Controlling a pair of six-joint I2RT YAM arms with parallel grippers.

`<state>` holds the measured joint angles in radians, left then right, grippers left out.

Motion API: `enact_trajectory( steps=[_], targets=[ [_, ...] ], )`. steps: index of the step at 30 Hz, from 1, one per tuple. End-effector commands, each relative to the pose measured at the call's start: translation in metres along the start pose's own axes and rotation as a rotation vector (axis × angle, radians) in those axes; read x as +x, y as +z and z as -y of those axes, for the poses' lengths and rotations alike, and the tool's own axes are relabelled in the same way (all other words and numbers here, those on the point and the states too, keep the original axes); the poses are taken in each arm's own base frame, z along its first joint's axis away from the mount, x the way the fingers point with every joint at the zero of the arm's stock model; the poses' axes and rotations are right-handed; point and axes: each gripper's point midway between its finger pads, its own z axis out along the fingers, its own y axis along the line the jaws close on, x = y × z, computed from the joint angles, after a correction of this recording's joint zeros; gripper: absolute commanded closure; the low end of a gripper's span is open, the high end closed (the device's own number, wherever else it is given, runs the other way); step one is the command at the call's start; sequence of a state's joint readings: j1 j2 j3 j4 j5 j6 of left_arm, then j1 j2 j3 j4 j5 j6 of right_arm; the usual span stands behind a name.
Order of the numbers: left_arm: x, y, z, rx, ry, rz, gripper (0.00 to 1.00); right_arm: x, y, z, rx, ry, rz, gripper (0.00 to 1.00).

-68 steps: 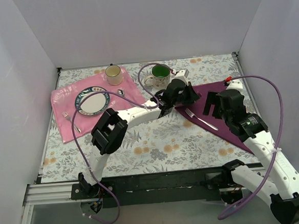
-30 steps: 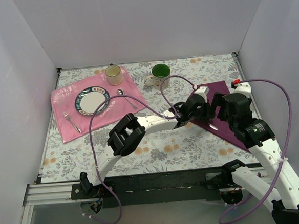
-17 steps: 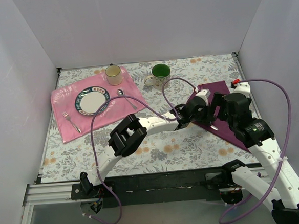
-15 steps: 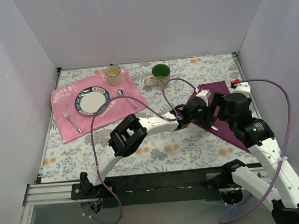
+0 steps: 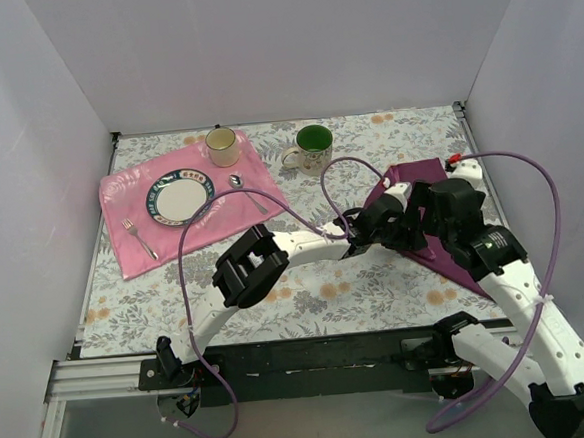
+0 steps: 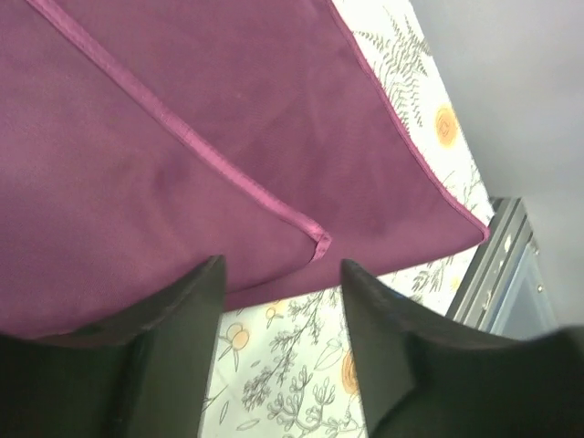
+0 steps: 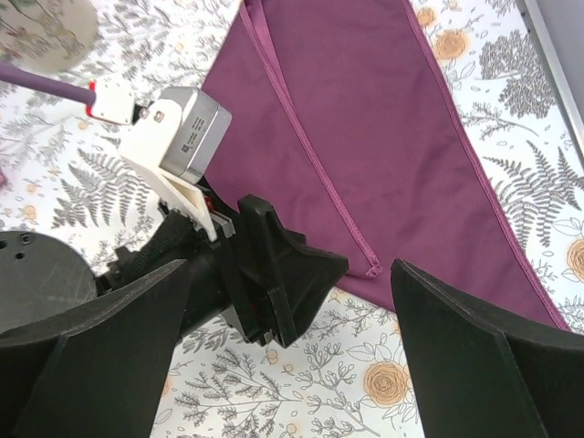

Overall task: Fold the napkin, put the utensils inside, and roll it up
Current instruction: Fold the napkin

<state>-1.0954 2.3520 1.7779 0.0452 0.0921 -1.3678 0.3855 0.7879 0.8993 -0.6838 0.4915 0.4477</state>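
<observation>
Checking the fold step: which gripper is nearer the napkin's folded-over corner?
Left. The left gripper sits low, jaws apart, close over the corner of the napkin. The right gripper hangs higher, jaws wide, looking down on both.

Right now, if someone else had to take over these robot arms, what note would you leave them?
Left gripper: open, empty, over the edge of the napkin.
Right gripper: wide open, empty, hovering above the left one.
Napkin: folded, with a flap corner lying on top of it.
Utensils: a spoon and a fork lie on the pink mat. None shows on the napkin; one may be hidden under the flap.
Done: folding.
Left: get the utensils inside, then roll it up.
</observation>
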Motion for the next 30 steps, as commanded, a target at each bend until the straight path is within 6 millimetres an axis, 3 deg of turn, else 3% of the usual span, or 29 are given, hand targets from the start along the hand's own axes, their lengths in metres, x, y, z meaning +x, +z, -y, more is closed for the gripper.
enact_trajectory(
  steps=[1, 3, 4, 7, 8, 9, 10, 11, 14, 16, 19, 21, 25, 27, 30],
  targets=[
    [-0.035, -0.029, 0.038, 0.065, 0.018, 0.014, 0.39, 0.008, 0.013, 0.004, 0.073, 0.005, -0.088, 0.01],
    [-0.053, -0.05, 0.051, 0.103, 0.018, 0.03, 0.38, 0.005, 0.023, 0.003, 0.092, 0.018, -0.16, 0.01],
    [-0.044, -0.054, 0.039, 0.086, 0.011, 0.007, 0.41, 0.005, 0.024, 0.004, 0.101, 0.023, -0.181, 0.01],
    [-0.07, -0.093, 0.041, 0.095, 0.019, 0.07, 0.47, -0.001, 0.034, 0.008, 0.114, 0.053, -0.195, 0.01],
    [-0.064, -0.1, 0.012, 0.043, -0.004, 0.055, 0.53, 0.0, 0.037, 0.011, 0.12, 0.06, -0.203, 0.02],
    [-0.085, -0.12, 0.018, 0.075, -0.007, 0.11, 0.55, 0.002, 0.04, 0.017, 0.131, 0.072, -0.209, 0.02],
    [-0.088, -0.127, 0.008, 0.071, -0.02, 0.114, 0.56, 0.005, 0.043, 0.017, 0.121, 0.069, -0.219, 0.02],
    [-0.089, -0.134, -0.023, 0.034, -0.051, 0.11, 0.61, 0.01, 0.048, 0.022, 0.139, 0.078, -0.241, 0.02],
    [-0.105, -0.148, -0.052, 0.028, -0.087, 0.124, 0.66, 0.02, 0.058, 0.025, 0.131, 0.106, -0.278, 0.02],
    [-0.107, -0.145, -0.058, 0.046, -0.093, 0.12, 0.69, 0.03, 0.063, 0.021, 0.088, 0.126, -0.309, 0.04],
    [-0.118, -0.136, -0.057, 0.065, -0.085, 0.116, 0.72, 0.033, 0.068, 0.033, 0.098, 0.161, -0.337, 0.07],
    [-0.123, -0.126, -0.062, 0.05, -0.11, 0.109, 0.72, 0.022, 0.065, 0.037, 0.087, 0.161, -0.3, 0.11],
    [-0.119, -0.114, -0.076, 0.014, -0.129, 0.091, 0.71, -0.022, 0.049, 0.014, -0.08, 0.102, -0.124, 0.12],
    [-0.122, -0.112, -0.074, 0.029, -0.131, 0.1, 0.7, -0.017, 0.05, 0.028, -0.005, 0.091, -0.132, 0.09],
    [-0.128, -0.109, -0.062, 0.087, -0.14, 0.102, 0.7, 0.014, 0.06, 0.043, 0.084, 0.092, -0.229, 0.09]
  ],
)
